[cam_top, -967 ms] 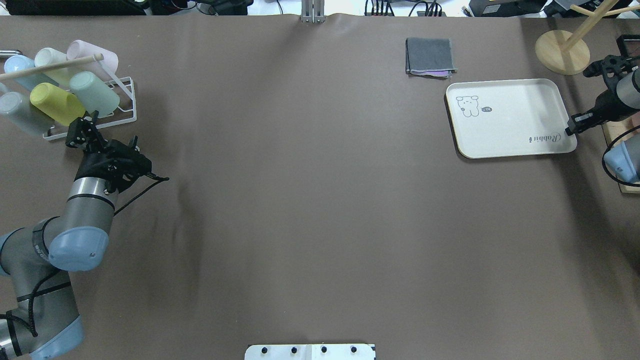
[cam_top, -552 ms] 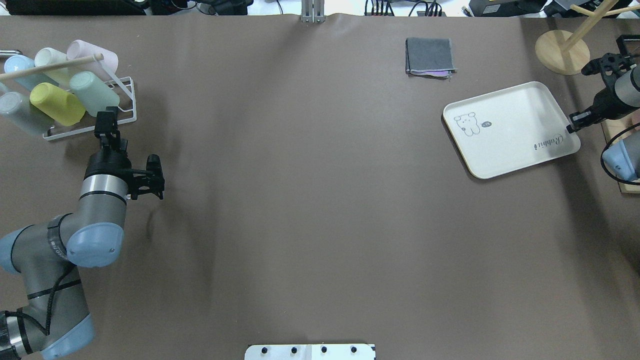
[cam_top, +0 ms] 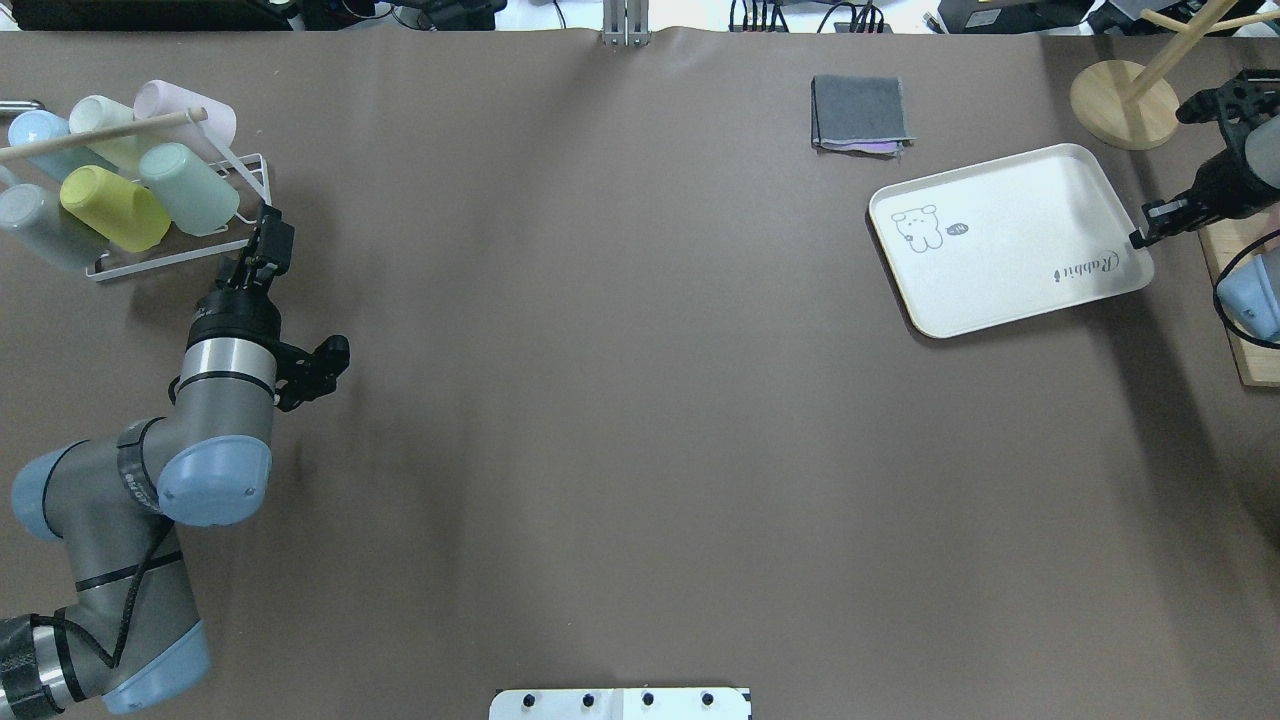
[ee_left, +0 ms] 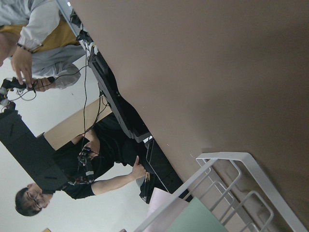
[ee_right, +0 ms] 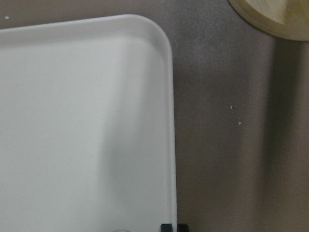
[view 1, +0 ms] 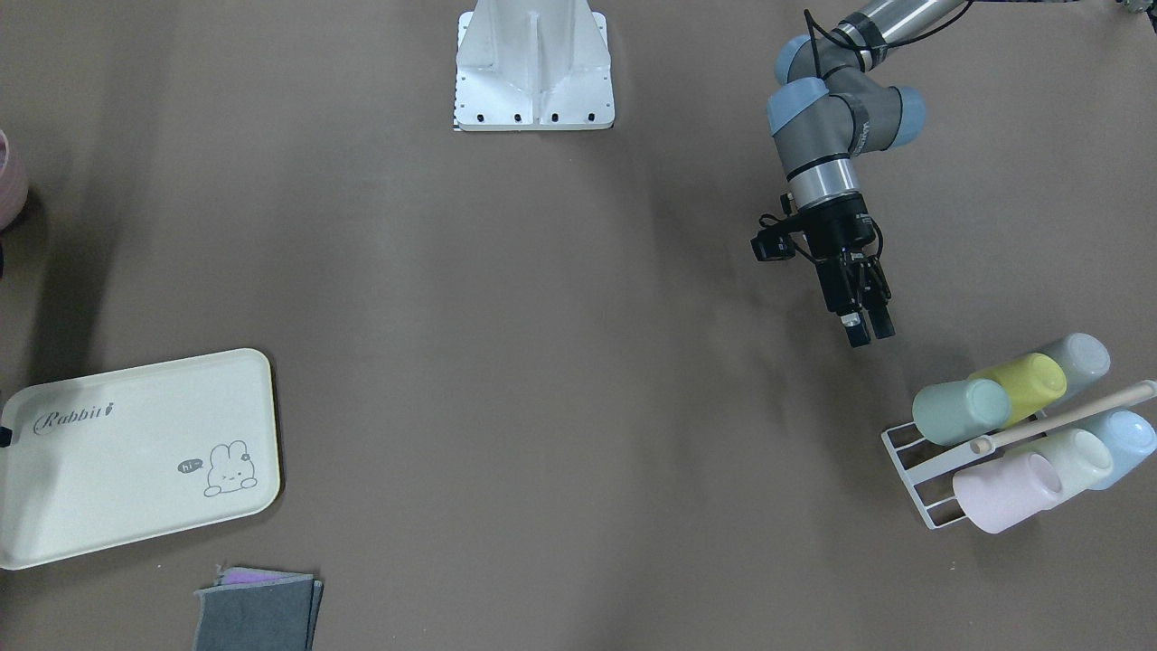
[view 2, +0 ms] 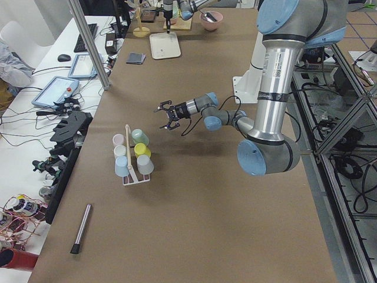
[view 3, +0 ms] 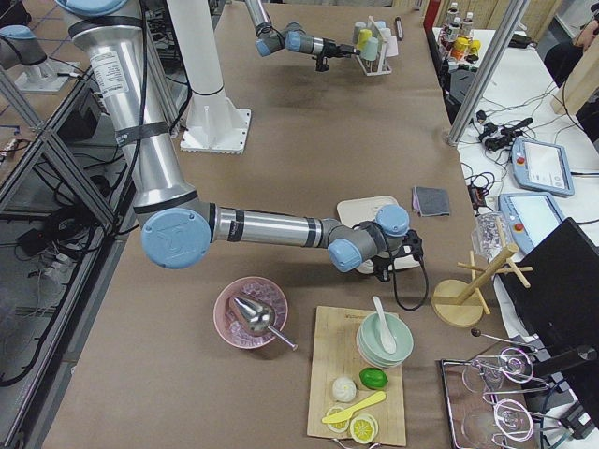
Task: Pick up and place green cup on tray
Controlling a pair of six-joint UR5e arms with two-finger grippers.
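The green cup [cam_top: 190, 190] stands upside down in a white wire rack at the table's far left; it also shows in the front view [view 1: 958, 411] and at the bottom of the left wrist view [ee_left: 203, 220]. My left gripper [cam_top: 272, 225] is open and empty just off the rack's right end, close to the green cup but apart from it [view 1: 870, 332]. The cream tray [cam_top: 1010, 235] with the bunny drawing lies at the far right. My right gripper [cam_top: 1137, 240] is shut on the tray's right rim [ee_right: 171, 145].
The rack [ee_left: 227, 155] holds several other cups, among them a yellow one [cam_top: 110, 207], under a wooden rod. A folded grey cloth [cam_top: 860, 115] lies behind the tray. A round wooden stand base [cam_top: 1125, 105] and a cutting board [cam_top: 1240, 300] sit at the right edge.
My left gripper has turned at the wrist, staying near the rack's right end. My right gripper has turned the tray and dragged it a little towards the far side.
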